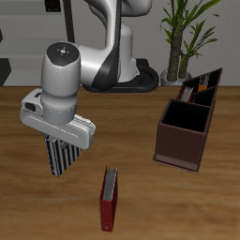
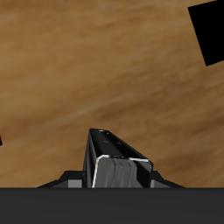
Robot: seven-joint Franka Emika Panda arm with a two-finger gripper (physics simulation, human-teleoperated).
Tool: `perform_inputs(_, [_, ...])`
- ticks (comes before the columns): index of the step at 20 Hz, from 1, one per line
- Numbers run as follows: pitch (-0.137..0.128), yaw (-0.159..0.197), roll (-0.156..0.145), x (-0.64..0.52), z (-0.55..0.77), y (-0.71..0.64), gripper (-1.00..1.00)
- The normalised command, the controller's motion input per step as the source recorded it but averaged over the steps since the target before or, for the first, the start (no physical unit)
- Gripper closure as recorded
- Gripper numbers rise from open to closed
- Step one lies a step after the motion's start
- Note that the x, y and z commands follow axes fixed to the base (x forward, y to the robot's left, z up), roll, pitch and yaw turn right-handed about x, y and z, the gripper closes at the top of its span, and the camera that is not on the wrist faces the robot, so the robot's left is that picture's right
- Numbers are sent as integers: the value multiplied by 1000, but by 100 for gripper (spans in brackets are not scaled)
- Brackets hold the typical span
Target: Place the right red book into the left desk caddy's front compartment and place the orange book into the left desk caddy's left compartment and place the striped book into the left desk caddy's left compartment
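On the wooden worktop stands one reddish-brown desk caddy, one dark red book lies near the front, and the fingers grip one striped book aloft.

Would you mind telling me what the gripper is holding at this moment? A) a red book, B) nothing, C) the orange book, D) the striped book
D: the gripper has its jaws shut on the striped book, which hangs lifted above the table, while a red book stands apart, nearer the front edge.
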Motion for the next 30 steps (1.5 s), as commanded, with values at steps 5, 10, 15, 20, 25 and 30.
perform_inputs(5, [-53,51,-23,-672,491,-135,100])
perform_inputs(10, [-3,5,10,-477,295,167,100])
perform_inputs(15, [50,29,46,-471,219,199,100])
perform_inputs(20, [-38,20,-18,-457,199,42,100])
perform_inputs(25, [-43,35,164,-816,203,508,100])
perform_inputs(30, [6,119,162,-478,28,436,100])
